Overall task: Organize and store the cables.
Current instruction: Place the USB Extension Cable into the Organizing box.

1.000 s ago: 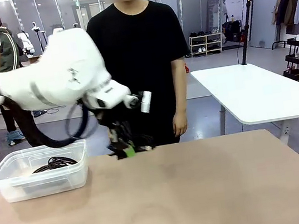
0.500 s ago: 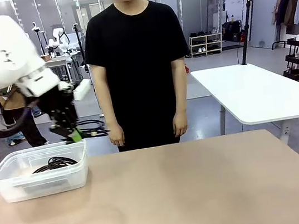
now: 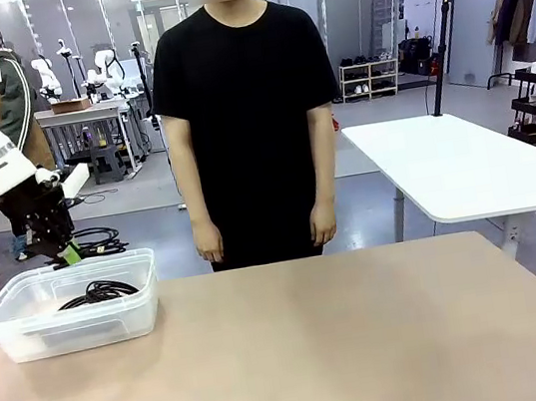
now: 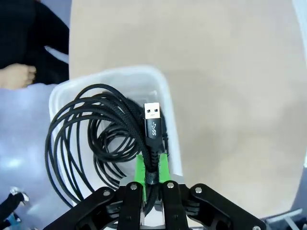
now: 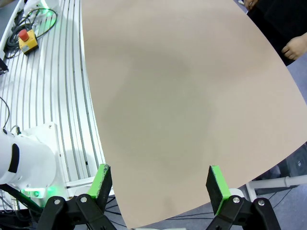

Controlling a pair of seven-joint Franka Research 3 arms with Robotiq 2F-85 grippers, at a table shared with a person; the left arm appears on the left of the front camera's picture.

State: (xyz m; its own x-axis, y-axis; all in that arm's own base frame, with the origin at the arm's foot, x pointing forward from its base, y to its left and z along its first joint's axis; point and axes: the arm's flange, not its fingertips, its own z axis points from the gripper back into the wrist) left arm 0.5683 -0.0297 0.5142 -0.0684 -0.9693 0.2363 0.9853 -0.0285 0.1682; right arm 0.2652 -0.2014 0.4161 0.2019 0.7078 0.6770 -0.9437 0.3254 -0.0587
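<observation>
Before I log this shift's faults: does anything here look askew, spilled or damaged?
Nothing stands out. The left gripper is shut on a coiled black cable above the clear bin, where another coil lies inside; the table shows no spill.

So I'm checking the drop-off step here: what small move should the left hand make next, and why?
Probably lower a little toward the clear bin and then open. The left hand is shut on a coiled black cable, holding it just behind its USB plug, with the coil hanging above the bin, where another cable already lies.
</observation>
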